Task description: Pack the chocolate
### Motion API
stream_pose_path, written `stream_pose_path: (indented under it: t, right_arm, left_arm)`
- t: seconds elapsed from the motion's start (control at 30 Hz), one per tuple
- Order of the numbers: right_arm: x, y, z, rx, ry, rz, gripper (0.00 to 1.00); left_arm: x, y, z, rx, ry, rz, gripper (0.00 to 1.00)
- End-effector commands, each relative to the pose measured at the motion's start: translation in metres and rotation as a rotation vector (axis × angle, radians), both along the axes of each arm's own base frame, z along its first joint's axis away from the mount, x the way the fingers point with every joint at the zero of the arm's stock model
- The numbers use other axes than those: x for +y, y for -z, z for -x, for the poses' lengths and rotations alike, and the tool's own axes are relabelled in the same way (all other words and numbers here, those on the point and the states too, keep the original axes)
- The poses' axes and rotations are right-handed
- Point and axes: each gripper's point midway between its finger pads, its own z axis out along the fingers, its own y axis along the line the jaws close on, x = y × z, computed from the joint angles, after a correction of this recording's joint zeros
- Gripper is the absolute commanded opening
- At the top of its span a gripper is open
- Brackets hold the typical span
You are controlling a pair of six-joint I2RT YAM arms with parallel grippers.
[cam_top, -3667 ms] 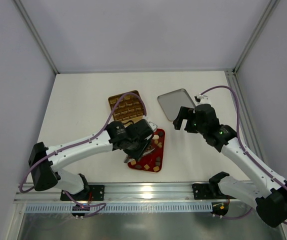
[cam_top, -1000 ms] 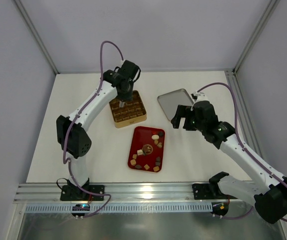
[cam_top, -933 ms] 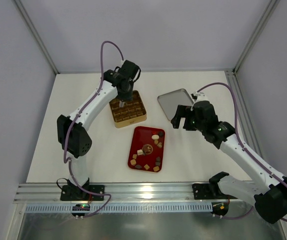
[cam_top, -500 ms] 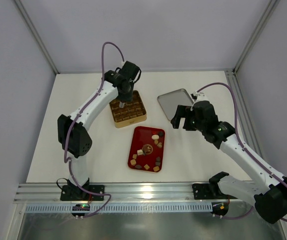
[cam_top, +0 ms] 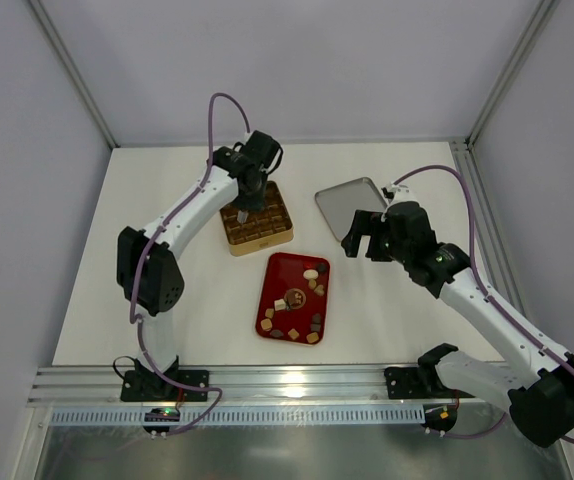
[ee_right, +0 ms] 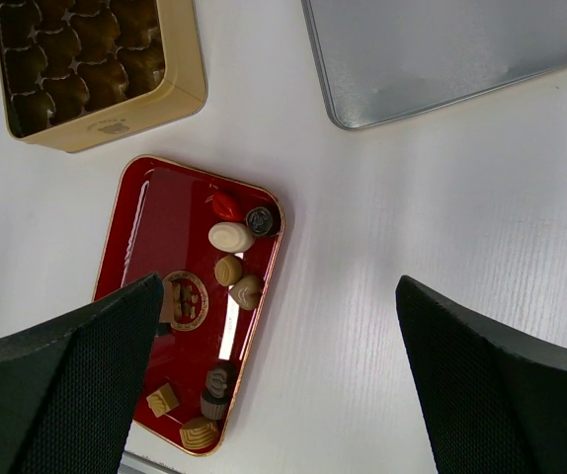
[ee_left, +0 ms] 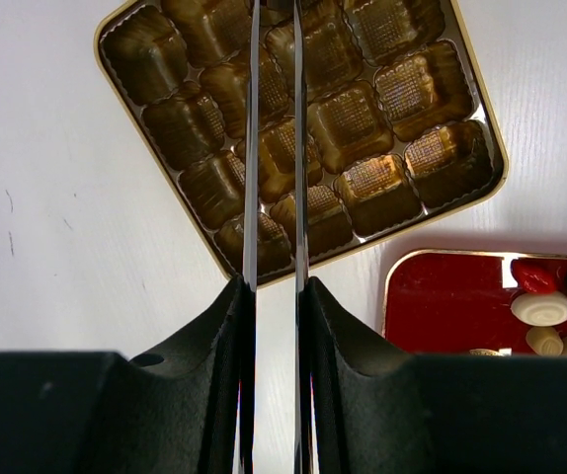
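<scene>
Two grippers, one red tray, one gold box, one silver lid.

Nearest my bases lies the one red tray with the chocolate loose on it. I count at least nine pieces, cream, tan, dark and one red, though my right finger hides a corner of the tray. Just beyond and to the right, my right gripper hangs above the white table, its two fingers spread wide and holding nothing. Farther out, my left gripper points down over the one gold box, a four-by-four grid of sixteen cups. Its two thin fingers run side by side with a narrow slit between them. Their tips are cut off at the edge of my wrist view, so I cannot tell whether they pinch a piece. The one silver lid lies right of the box, apart from it.
</scene>
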Motion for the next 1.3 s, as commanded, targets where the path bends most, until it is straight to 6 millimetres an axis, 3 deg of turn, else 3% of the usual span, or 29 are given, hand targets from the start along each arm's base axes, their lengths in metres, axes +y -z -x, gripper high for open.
stream_pose_path:
  t: [0.0, 0.33, 0.77, 0.9, 1.0, 1.27]
  right_arm:
    - [0.004, -0.012, -0.004, -0.032, -0.002, -0.025, 1.0]
    - [0.003, -0.014, -0.004, -0.038, 0.001, -0.023, 1.0]
    - [0.005, -0.012, -0.007, -0.033, 0.003, -0.023, 1.0]
    - [0.004, -0.01, -0.007, -0.035, 0.004, -0.023, 1.0]
    - [0.004, -0.01, -0.008, -0.036, 0.009, -0.024, 1.0]
    - [0.003, -0.009, -0.008, -0.037, 0.018, -0.023, 1.0]
  left_arm:
    - [0.004, -0.018, -0.01, -0.071, -0.002, 0.007, 0.28]
    - [0.001, -0.03, -0.015, -0.093, 0.014, 0.012, 0.39]
    - [-0.003, -0.064, -0.001, -0.13, 0.033, 0.095, 0.38]
    - [-0.008, -0.086, 0.019, -0.161, 0.062, 0.146, 0.38]
    - [-0.014, -0.088, 0.036, -0.149, 0.086, 0.174, 0.38]
    - [-0.024, -0.092, 0.11, -0.111, 0.177, 0.212, 0.38]
